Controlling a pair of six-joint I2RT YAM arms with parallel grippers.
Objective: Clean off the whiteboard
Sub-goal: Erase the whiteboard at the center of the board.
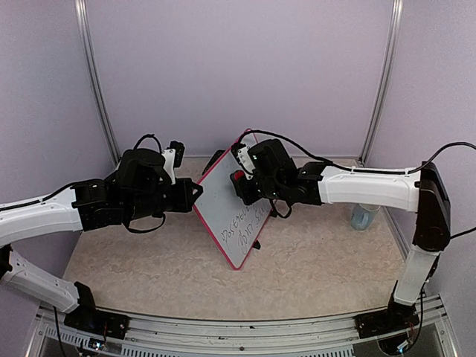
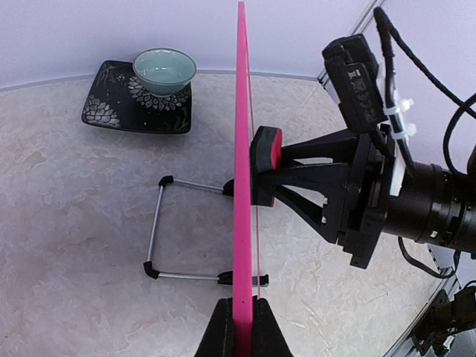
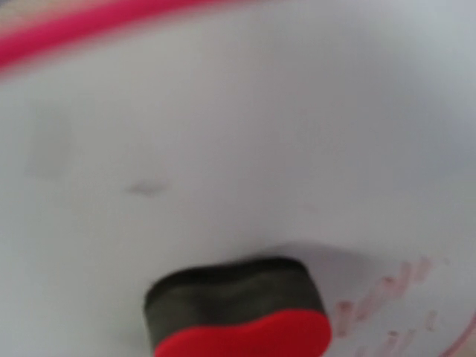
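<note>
At the middle of the table (image 1: 320, 260), the whiteboard (image 1: 232, 223) stood steeply tilted, with its writing face turned toward the right arm. The left gripper (image 1: 195, 192) was pinched onto the board's pink frame at the edge nearest that arm. In the left wrist view, its two fingers sat pressed against opposite sides of the frame. The right gripper (image 1: 245, 187) was clamped on a red-and-black eraser (image 2: 265, 165). The eraser's black felt side lay against the upper part of the board's face. Handwriting (image 1: 247, 222) covered the lower part of the face, below the eraser. Behind the board, a wire stand (image 2: 156, 230) lay flat on the table, its black-capped ends meeting the board's back. Farther back, a pale green bowl (image 2: 164, 70) rested on a dark square plate (image 2: 111, 111).
</note>
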